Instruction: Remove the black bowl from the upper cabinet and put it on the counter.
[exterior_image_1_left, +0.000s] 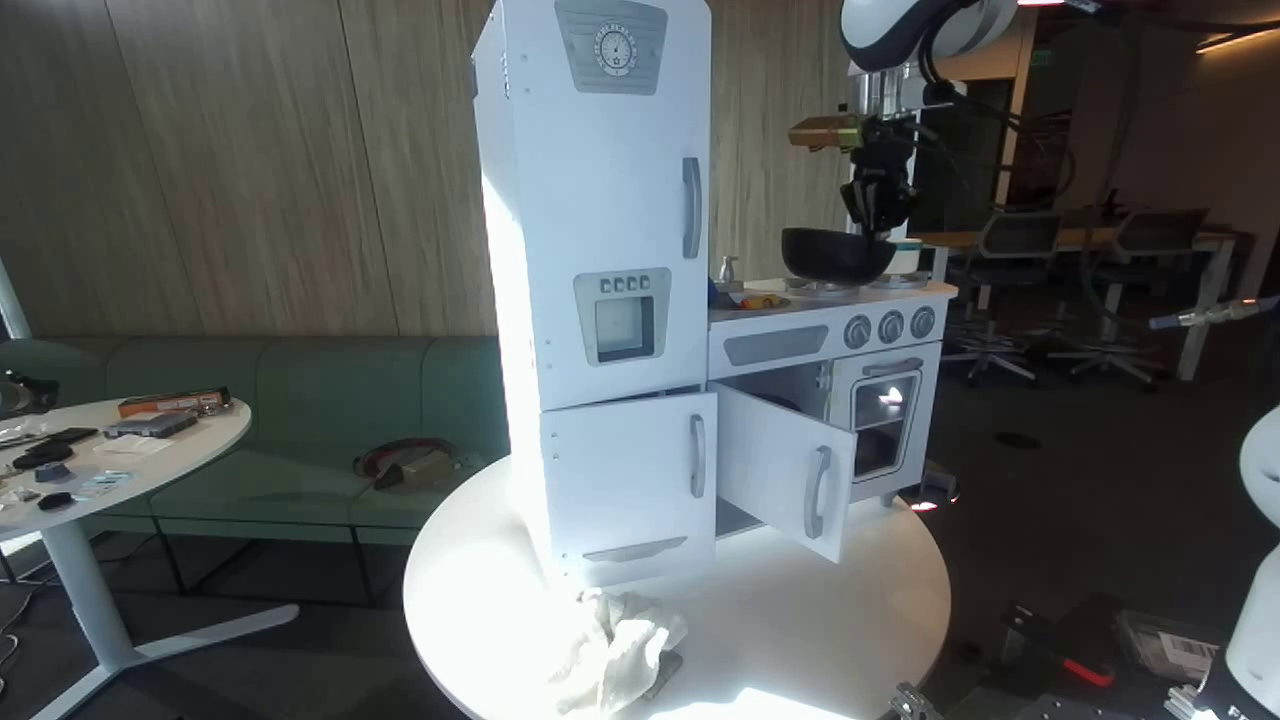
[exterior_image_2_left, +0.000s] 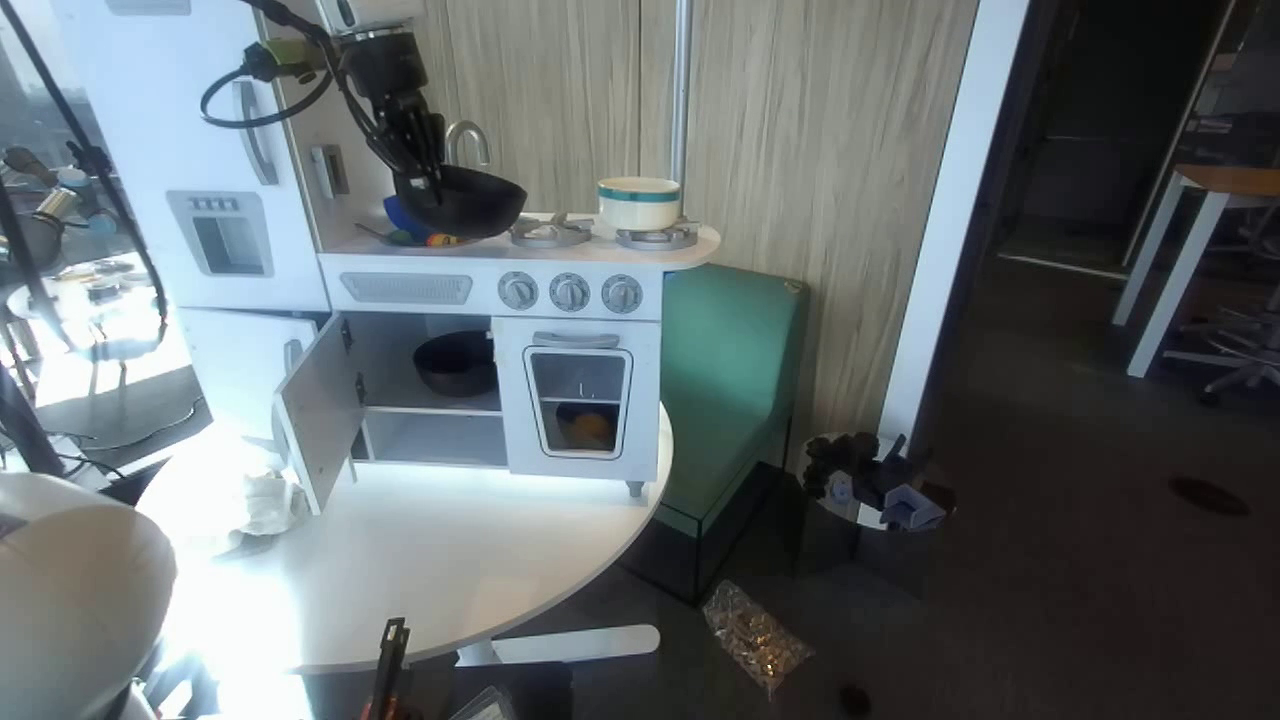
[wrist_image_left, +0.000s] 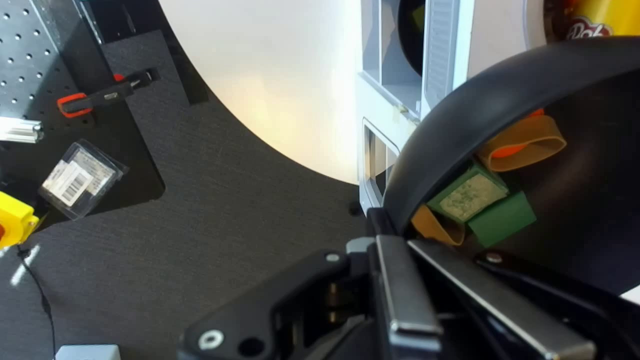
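The tool (wrist_image_left: 400, 236) pinches the black bowl's (exterior_image_2_left: 475, 205) rim, likely freeing its base for the counter (exterior_image_2_left: 598, 250) above the tabletop's (exterior_image_2_left: 450, 560) edge.

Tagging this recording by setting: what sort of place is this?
Probably an office or lab rather than a home: a toy kitchen, with a green bench and office chairs in the background.

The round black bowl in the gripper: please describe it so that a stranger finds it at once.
On the round white table stands a white toy stove. At its flat pale counter, the black gripper holds the round black bowl. Only this bowl is gripped; the lower black bowl sits inside the open white cabinet.
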